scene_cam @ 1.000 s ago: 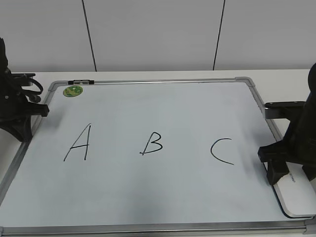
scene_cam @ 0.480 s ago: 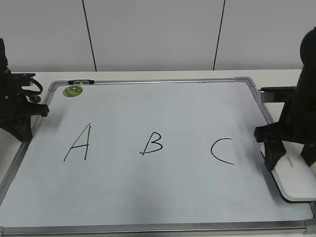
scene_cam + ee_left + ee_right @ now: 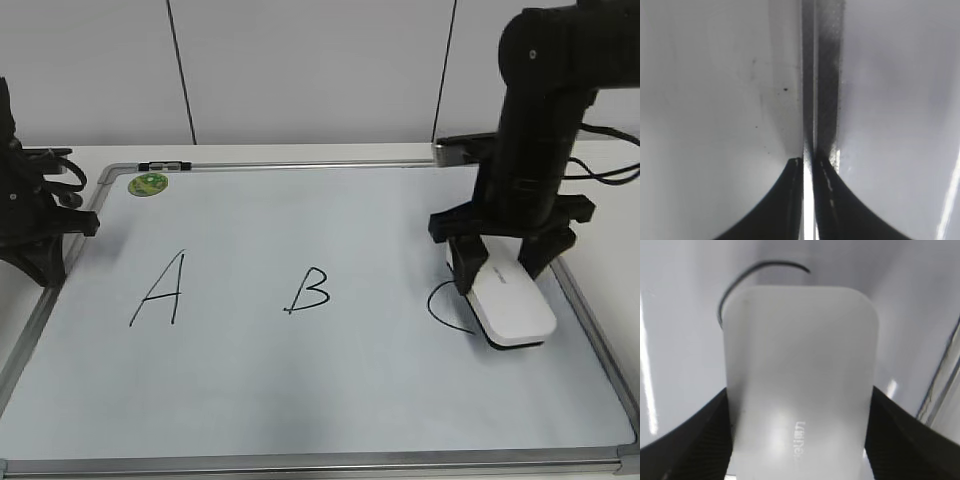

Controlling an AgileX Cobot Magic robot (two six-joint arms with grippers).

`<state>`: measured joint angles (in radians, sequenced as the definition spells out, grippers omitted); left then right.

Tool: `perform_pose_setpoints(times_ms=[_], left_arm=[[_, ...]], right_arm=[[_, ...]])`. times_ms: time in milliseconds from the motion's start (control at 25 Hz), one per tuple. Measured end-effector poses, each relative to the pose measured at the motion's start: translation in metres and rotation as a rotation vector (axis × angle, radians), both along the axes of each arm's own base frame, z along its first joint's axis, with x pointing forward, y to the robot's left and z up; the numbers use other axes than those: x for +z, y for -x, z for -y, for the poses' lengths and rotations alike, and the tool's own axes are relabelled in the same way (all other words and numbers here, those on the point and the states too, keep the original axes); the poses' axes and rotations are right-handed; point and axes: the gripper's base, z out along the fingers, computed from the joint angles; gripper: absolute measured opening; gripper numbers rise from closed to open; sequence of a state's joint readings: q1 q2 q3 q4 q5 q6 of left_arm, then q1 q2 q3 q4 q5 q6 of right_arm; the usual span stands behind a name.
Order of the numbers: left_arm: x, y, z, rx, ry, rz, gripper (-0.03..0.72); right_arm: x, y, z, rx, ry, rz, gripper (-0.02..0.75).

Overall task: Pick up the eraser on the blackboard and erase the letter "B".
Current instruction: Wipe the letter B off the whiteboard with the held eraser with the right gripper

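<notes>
The white eraser (image 3: 510, 305) sits between the fingers of my right gripper (image 3: 500, 268), which is shut on its long sides. It is over the right part of the blackboard (image 3: 300, 400), covering the right side of the "C" (image 3: 440, 308). I cannot tell whether it touches the board. In the right wrist view the eraser (image 3: 800, 380) fills the space between the fingers of the gripper (image 3: 799, 440), with the "C" stroke (image 3: 770, 263) beyond it. The letter "B" (image 3: 308, 290) is at the board's middle, left of the eraser. My left gripper (image 3: 42, 265) is shut and empty at the board's left edge.
The "A" (image 3: 160, 290) is on the left of the board. A round green magnet (image 3: 148, 184) and a small marker (image 3: 165, 165) lie at the top left corner. The left wrist view shows the board's frame (image 3: 822, 75) under the left gripper (image 3: 809, 162).
My right gripper has carried the eraser from the board's lower right corner up and to the left, onto the "C". The left arm has not moved.
</notes>
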<state>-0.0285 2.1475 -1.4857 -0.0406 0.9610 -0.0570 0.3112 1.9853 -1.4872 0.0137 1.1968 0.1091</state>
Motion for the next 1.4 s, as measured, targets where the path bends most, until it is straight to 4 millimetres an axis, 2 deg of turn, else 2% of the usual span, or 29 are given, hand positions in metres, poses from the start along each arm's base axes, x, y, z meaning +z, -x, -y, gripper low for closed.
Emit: perform_pose_setpoints(times_ms=[240,360,400,440,680,960,1200,1400], left_arm=[[0.0,0.0,0.0,0.001,0.002,0.0,0.041],[0.0,0.0,0.0,0.002,0.003,0.0,0.041],[0.0,0.0,0.0,0.002,0.003,0.0,0.041],[0.0,0.0,0.0,0.002,0.003,0.0,0.041],[0.0,0.0,0.0,0.003,0.005,-0.001,0.041],[0.0,0.0,0.0,0.001,0.005,-0.002,0.041],[0.0,0.0,0.001,-0.002,0.006,-0.002,0.041],[0.0,0.0,0.001,-0.003,0.006,-0.002,0.041]], right_arm=[[-0.004,-0.021,-0.03,0.058,-0.014,0.039,0.532],[-0.01,-0.025,-0.046,0.09,-0.023,0.04,0.532],[-0.01,-0.025,-0.046,0.09,-0.023,0.04,0.532],[-0.015,-0.027,-0.056,0.11,-0.029,0.033,0.532],[-0.027,-0.034,-0.075,0.133,-0.061,0.022,0.532],[-0.019,-0.04,-0.1,0.173,-0.096,0.073,0.532],[-0.039,-0.048,-0.11,0.18,-0.101,0.053,0.531],[-0.042,-0.05,-0.112,0.181,-0.1,0.034,0.531]])
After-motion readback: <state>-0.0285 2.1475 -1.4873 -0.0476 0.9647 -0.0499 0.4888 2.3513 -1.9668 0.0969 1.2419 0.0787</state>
